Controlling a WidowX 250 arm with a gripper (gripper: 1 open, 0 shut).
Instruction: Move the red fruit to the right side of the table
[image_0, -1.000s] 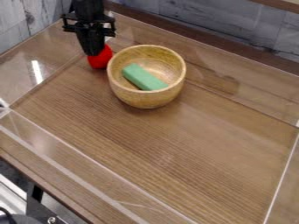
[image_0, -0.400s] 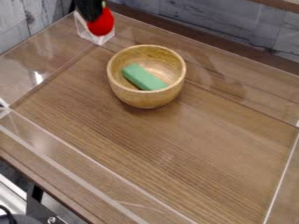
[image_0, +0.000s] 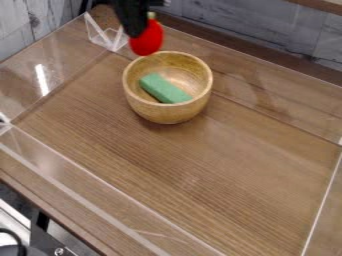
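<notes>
One fruit held aloft, upper left of frame, by end effector closed tight on it, above table, beside far rim of bowl. Could slip out into bowl if jolted.

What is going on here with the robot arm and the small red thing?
The robot's claw is shut on the red fruit and holds it up above the far left part of the table, close to the far-left rim of the wooden bowl. A green block lies inside the bowl. The fruit has not yet reached the right side of the table.
</notes>
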